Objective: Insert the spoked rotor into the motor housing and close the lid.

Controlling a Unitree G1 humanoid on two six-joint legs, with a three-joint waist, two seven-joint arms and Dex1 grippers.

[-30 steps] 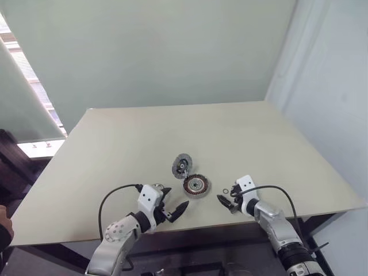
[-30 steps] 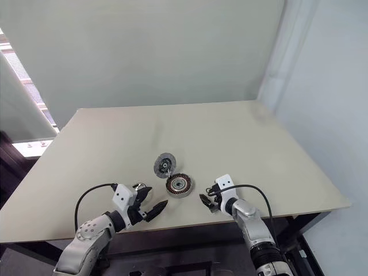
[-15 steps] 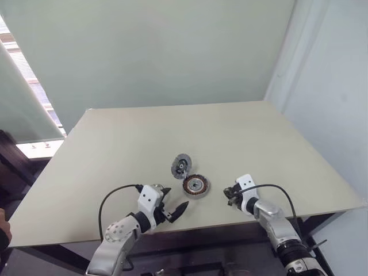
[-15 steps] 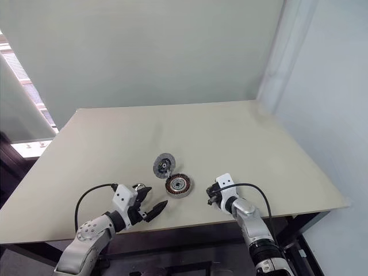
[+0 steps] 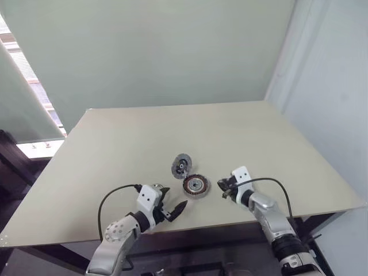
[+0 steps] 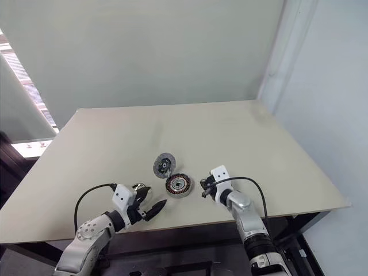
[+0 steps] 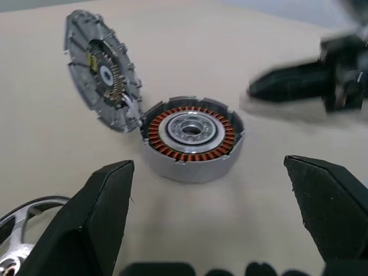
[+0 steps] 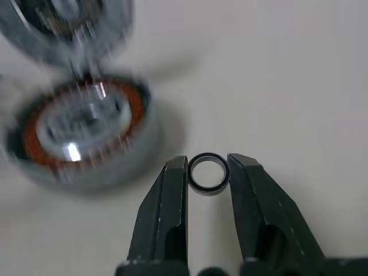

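The motor housing (image 5: 196,185), a round puck with copper windings around a silver centre, sits near the table's front edge. Its gray lid (image 5: 181,165) stands tilted up against the housing's far side. The spoked rotor (image 7: 23,230) lies on the table close beside my left gripper (image 5: 172,200), which is open and empty, short of the housing. My right gripper (image 8: 207,164) is shut on a tiny thin metal ring (image 8: 207,172), held between its fingertips just to the right of the housing (image 8: 80,135).
The beige table (image 5: 241,132) stretches far behind the parts. Its front edge runs right under both arms. A black cable loops from each wrist. A pale wall stands behind the table.
My right gripper closed on the thin ring, then rose and moved left toward the housing with it. The left gripper stayed still.
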